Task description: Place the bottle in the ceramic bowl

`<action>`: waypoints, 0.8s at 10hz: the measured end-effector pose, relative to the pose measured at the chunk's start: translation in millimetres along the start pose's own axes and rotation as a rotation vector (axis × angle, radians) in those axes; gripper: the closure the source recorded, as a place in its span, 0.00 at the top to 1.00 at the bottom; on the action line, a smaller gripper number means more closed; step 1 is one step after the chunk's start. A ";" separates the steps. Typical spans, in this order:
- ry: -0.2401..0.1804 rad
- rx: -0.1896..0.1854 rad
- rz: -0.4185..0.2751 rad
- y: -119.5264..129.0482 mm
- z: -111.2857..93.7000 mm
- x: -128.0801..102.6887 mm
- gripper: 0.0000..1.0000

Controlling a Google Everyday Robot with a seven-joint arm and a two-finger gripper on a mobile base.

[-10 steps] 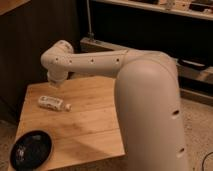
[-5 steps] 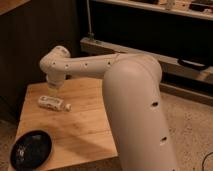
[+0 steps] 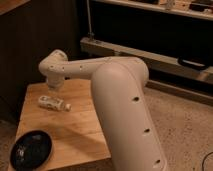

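the step in hand looks like the reach for the bottle (image 3: 53,104), which lies on its side on the wooden table (image 3: 80,125), toward the far left part of the top, its cap end pointing right. the gripper (image 3: 54,85) hangs just above it at the end of the white arm (image 3: 120,100), claw apart and clamped on nothing, and the bottle sits free on the wood. to do this well, i judge the claw should come straight down over the middle of the body, with the fingers crossing the bottle's short width rather than its length, so that it cannot roll or squirt out sideways as they close; a round plastic body on smooth wood is likely to roll at a nudge. the ceramic bowl (image 3: 31,149) stands at the near left corner of the table, well apart from the bottle and close to the edge. it appears empty, showing only its dark glossy inside, so the placing is not yet done, and a gentle, low release seems wise so near that edge.
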 end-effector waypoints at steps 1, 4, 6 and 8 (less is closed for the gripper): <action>0.013 -0.004 0.008 -0.7 8.5 2.1 0.65; 0.056 -0.034 0.036 8.3 25.9 -1.4 0.65; 0.081 -0.049 0.039 16.4 32.0 -1.9 0.65; 0.085 -0.050 0.017 25.0 40.4 -8.0 0.65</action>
